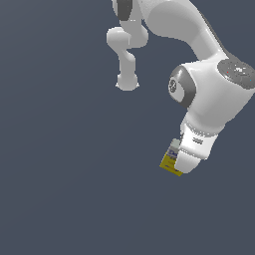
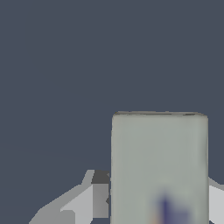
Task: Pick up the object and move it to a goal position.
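The carton point(image 1: 171, 161) is pale grey-white on top with blue print and yellow below. It sits at the tip of my gripper point(image 1: 180, 168), low on the exterior view's right, partly hidden by the white hand. In the wrist view the carton point(image 2: 159, 162) fills the space between the fingers. One finger point(image 2: 99, 197) presses against one side and the other finger point(image 2: 216, 199) lies against the opposite side. My gripper point(image 2: 158, 194) is shut on the carton. I cannot tell whether the carton rests on the floor or hangs above it.
The ground is a plain dark grey-blue surface point(image 1: 60, 174) with nothing else on it in view. The arm's base point(image 1: 127, 82) stands at the top middle of the exterior view, and its links point(image 1: 214, 89) arch over the upper right.
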Controlling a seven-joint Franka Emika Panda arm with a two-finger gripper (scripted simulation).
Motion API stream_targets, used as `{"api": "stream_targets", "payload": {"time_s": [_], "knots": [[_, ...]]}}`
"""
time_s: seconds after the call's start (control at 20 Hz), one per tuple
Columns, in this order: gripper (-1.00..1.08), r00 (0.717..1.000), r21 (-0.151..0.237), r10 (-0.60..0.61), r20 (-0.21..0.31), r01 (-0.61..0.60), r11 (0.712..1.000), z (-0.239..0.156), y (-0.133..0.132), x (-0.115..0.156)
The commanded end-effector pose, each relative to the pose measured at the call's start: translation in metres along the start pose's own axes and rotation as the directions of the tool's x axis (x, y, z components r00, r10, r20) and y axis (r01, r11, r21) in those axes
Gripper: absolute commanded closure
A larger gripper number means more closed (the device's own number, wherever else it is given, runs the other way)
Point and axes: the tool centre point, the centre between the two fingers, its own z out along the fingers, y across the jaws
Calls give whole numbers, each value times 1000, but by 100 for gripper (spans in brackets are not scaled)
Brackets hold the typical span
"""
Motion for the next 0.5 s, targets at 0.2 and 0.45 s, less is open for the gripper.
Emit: {"api": "stream_targets", "payload": {"time_s": [0.2, 0.45], "knots": [[108, 1000, 0, 1, 0, -1, 1000, -5, -4, 20], [108, 1000, 0, 1, 0, -1, 1000, -6, -5, 24]]}}
